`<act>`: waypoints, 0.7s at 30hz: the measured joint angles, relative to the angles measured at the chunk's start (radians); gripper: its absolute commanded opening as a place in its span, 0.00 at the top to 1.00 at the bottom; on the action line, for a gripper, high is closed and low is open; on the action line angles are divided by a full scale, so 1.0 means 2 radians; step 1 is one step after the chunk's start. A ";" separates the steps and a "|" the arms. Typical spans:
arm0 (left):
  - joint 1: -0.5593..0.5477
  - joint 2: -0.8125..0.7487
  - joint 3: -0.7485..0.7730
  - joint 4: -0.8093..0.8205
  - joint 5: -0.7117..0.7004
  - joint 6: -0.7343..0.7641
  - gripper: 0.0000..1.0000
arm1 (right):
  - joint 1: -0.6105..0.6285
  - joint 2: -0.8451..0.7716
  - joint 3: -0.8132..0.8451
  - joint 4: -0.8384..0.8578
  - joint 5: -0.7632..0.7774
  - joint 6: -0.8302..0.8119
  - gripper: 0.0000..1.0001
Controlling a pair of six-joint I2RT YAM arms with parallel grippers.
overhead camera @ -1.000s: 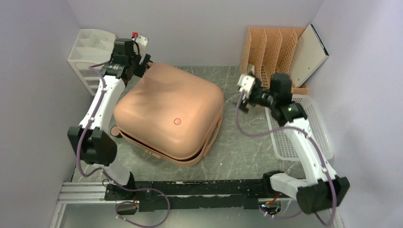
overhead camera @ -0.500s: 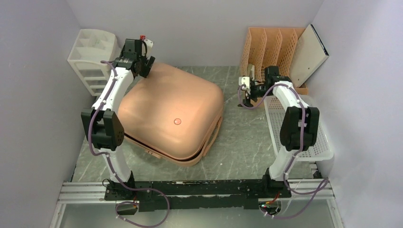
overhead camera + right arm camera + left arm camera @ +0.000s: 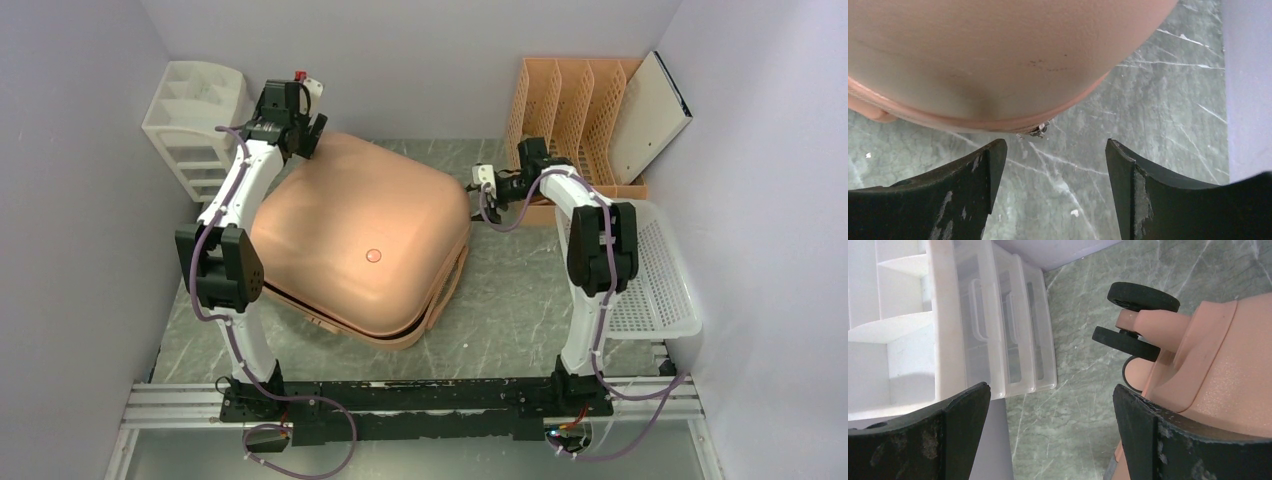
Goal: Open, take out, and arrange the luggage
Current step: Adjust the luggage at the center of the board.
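Item 1: pink suitcase (image 3: 360, 245), lid down, lying flat at centre-left of the green marbled surface (image 3: 510, 300).
Left end effector (image 3: 1050, 395): at its far-left corner beside 2 black wheels (image 3: 1135, 320); jaws spread wide, gripping nothing.
Right end effector (image 3: 1054, 150): at the far-right corner, near the zipper pull (image 3: 1037, 131); jaws apart, empty.
White drawer unit (image 3: 195, 125): far left.
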 measured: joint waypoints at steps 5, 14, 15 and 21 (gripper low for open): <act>0.000 0.000 -0.008 0.018 0.000 0.001 0.07 | 0.008 0.031 0.016 0.000 -0.006 -0.007 0.49; 0.000 -0.003 -0.023 0.042 -0.001 0.003 0.07 | 0.010 0.045 0.039 -0.068 -0.030 -0.091 0.44; 0.000 -0.003 -0.024 0.043 -0.001 0.003 0.07 | 0.009 0.045 0.042 -0.082 -0.032 -0.106 0.46; 0.000 -0.005 -0.031 0.054 -0.002 0.006 0.07 | 0.007 0.044 0.034 -0.115 -0.037 -0.153 0.74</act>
